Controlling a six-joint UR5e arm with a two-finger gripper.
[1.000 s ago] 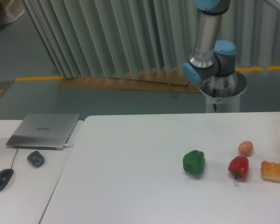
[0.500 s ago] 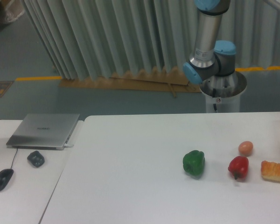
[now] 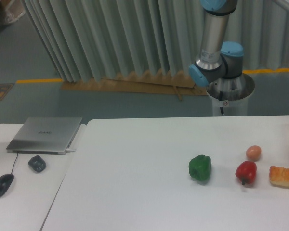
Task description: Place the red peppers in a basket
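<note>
Grey-green pleated curtains (image 3: 111,38) fill the upper part of the frame, hanging to a grey floor (image 3: 48,101) marked with a yellow line (image 3: 38,80). Below them a broad white table (image 3: 135,192) takes up the lower right and centre, its left edge running diagonally down toward the bottom left, where a second white desk (image 3: 19,202) adjoins it.

At the upper right the grey and pale-blue robot arm (image 3: 214,43) rises from a silver cylindrical base (image 3: 229,96) behind the table's far edge; its lower link stands almost upright and leaves the frame at the top. The gripper is out of view, so its opening cannot be told.

On the left desk a closed silver laptop (image 3: 45,134) lies flat, with a small dark lumpy object (image 3: 37,163) and a black computer mouse (image 3: 3,185) in front of it.

On the table's right part, a glossy green bell pepper (image 3: 200,168) sits left of the small glossy red bell pepper (image 3: 246,172), the two apart. A pale orange egg-like ball (image 3: 253,152) rests just behind the red pepper. An orange-brown bread-like piece (image 3: 284,176) lies near it, cut by the right edge of the frame. The table's centre and left are bare white surface.
</note>
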